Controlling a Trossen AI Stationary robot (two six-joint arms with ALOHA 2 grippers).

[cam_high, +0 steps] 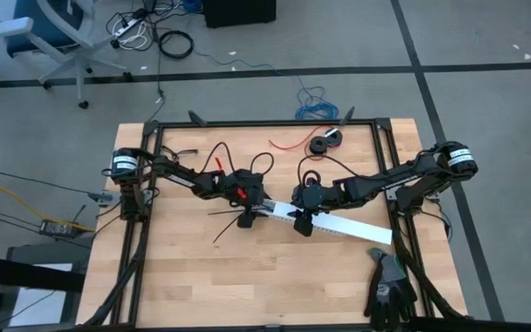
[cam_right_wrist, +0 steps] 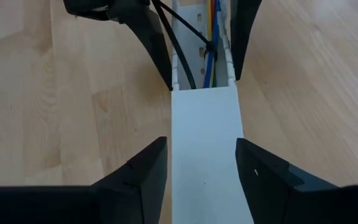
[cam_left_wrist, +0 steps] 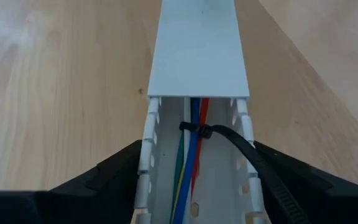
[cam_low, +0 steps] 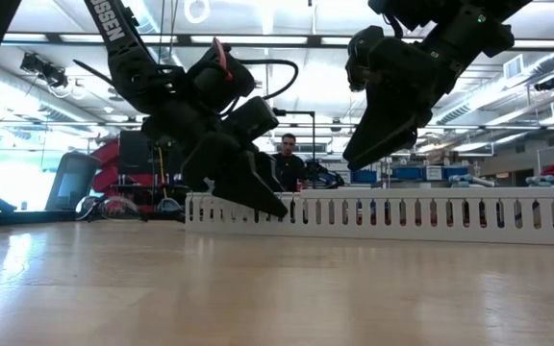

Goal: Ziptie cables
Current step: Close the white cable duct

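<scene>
**Cables seated in slotted duct, left gripper straddling the duct**

The landmark is the long white slotted plastic cable duct (cam_high: 339,224), lying on the wooden table (cam_high: 201,277).

1. Cables. The bunch of thin blue, red, green and yellow cables (cam_left_wrist: 190,155) lies inside the uncovered section of the duct. A thin black ribbed zip tie (cam_left_wrist: 199,130) crosses the bunch just before the edge of the flat white duct cover (cam_left_wrist: 199,50); its tail runs out over the duct wall.

2. Left gripper (cam_left_wrist: 197,180). Its fingers stand wide, one outside each duct wall, with the cables between them. Contact with the walls cannot be determined. The arm reaches to the uncovered end of the duct, wrist pitched down.

3. Right gripper (cam_right_wrist: 201,168). Its fingers are part open above the covered section, clear of the duct. The arm reaches to the duct's middle, facing the left gripper.
</scene>
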